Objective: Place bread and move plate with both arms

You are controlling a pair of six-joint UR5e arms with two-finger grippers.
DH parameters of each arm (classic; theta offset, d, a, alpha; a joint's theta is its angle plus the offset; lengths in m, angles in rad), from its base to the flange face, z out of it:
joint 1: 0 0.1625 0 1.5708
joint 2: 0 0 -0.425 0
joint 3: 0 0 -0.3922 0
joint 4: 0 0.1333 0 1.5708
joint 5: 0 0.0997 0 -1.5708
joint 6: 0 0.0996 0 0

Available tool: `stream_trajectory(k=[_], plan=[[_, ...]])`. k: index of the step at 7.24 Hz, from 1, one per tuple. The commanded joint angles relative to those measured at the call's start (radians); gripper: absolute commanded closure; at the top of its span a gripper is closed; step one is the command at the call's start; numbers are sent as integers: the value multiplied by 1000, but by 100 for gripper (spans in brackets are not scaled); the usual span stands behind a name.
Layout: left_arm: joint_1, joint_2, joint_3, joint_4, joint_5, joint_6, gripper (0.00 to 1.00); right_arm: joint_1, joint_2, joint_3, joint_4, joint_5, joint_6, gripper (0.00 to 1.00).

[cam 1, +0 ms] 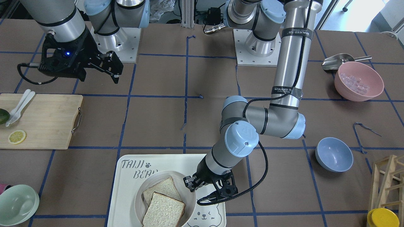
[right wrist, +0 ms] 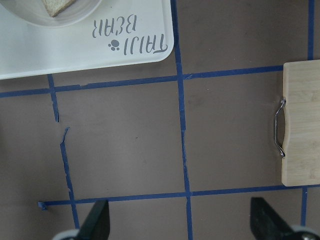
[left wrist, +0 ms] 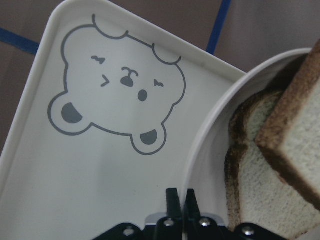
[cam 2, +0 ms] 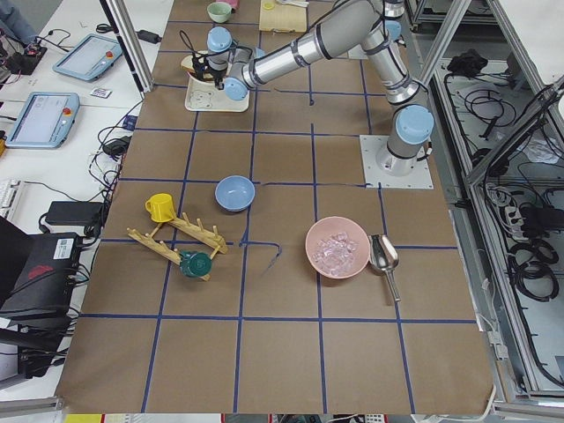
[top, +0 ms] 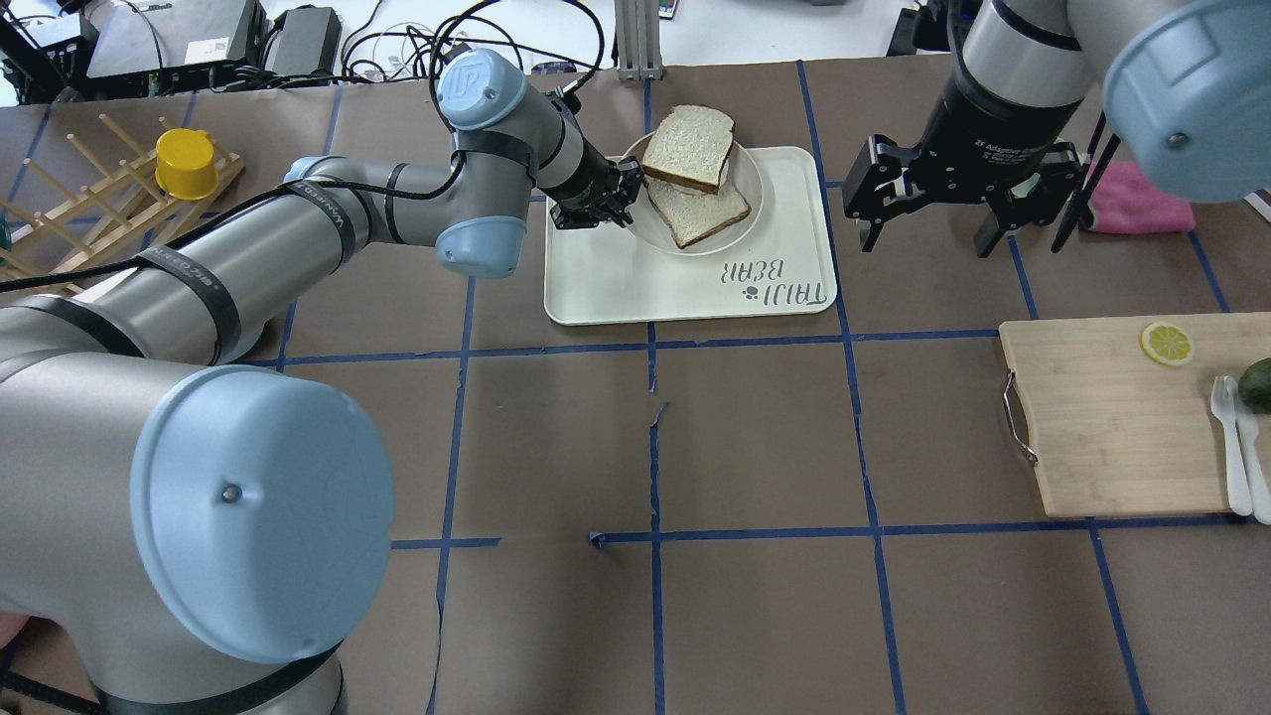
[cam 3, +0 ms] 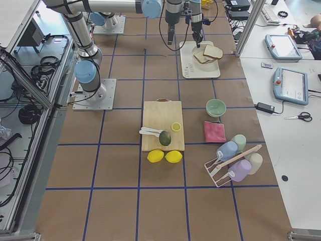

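Note:
The cream plate (top: 753, 167) sits at the far end of the white bear tray (top: 616, 288). Two bread slices lie in it, the upper slice (top: 688, 146) leaning on the lower slice (top: 713, 213); no egg shows. My left gripper (top: 624, 194) is at the plate's left rim. In the left wrist view its jaws (left wrist: 181, 197) are closed on the plate's rim (left wrist: 210, 150), with the bread (left wrist: 295, 135) just to the right. In the front view it (cam 1: 190, 183) is beside the plate (cam 1: 157, 175). My right gripper (top: 928, 238) hangs open and empty over the table right of the tray.
A wooden cutting board (top: 1112, 417) with a lemon slice (top: 1167, 343), white cutlery and an avocado lies at right. A pink cloth (top: 1142, 209) is behind it. A rack with a yellow cup (top: 186, 164) stands far left. Pink (cam 1: 359, 81), blue (cam 1: 334, 154) and green (cam 1: 17, 203) bowls stand around.

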Motion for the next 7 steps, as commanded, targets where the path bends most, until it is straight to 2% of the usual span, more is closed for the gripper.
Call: stream_trajectory(k=[1, 2, 3, 5, 7], plan=[[0, -4, -33, 6, -3, -3, 100, 3, -5, -25, 38, -5, 6, 0], [0, -2, -67, 31, -1, -4, 79, 1, -14, -25, 40, -2, 4, 0], [0, 1, -77, 47, -6, -9, 37, 10, -14, -12, 37, 1, 6, 0], [-1, 22, -77, 45, -6, -7, 14, 9, -20, -25, 38, 4, 3, 0], [2, 82, -64, 30, 8, 90, 7, 7, -29, -14, 81, -40, -11, 0]])
